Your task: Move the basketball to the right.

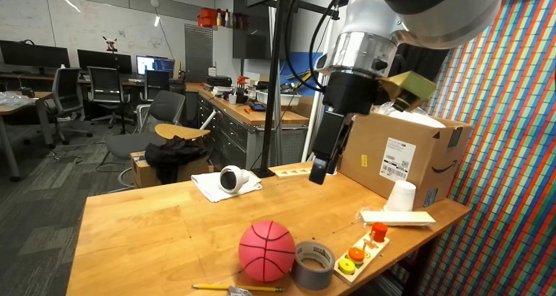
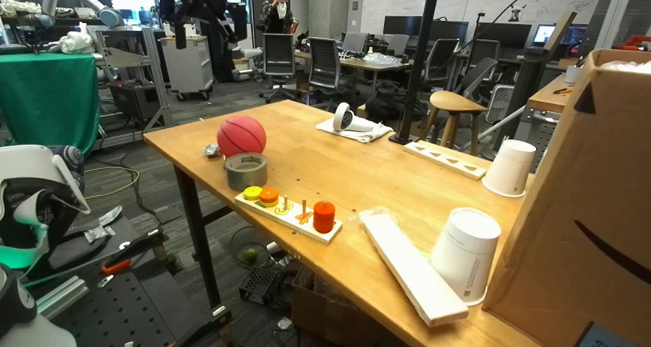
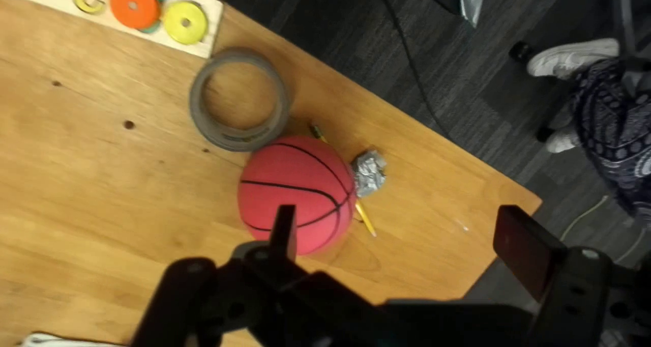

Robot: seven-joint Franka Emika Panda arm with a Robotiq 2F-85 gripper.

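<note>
- My end effector point(image 3: 396, 219) gapes wide.
- Cardboard box point(image 1: 421, 150) near a tabletop point(image 1: 165, 235) corner holds white material point(image 1: 423, 119).
- Two cups point(image 2: 465, 258) stand inverted.
- Basketball point(image 2: 241, 136) rests near an edge.

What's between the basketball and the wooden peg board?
The grey duct tape roll lies between the basketball and the peg board, in the wrist view and both exterior views.

Monitors point(image 1: 93, 61) along a whiteboard wall point(image 1: 97, 29), office chairs point(image 1: 102, 87), 1 wooden stool point(image 2: 454, 101), grey carpet point(image 1: 39, 231).
</note>
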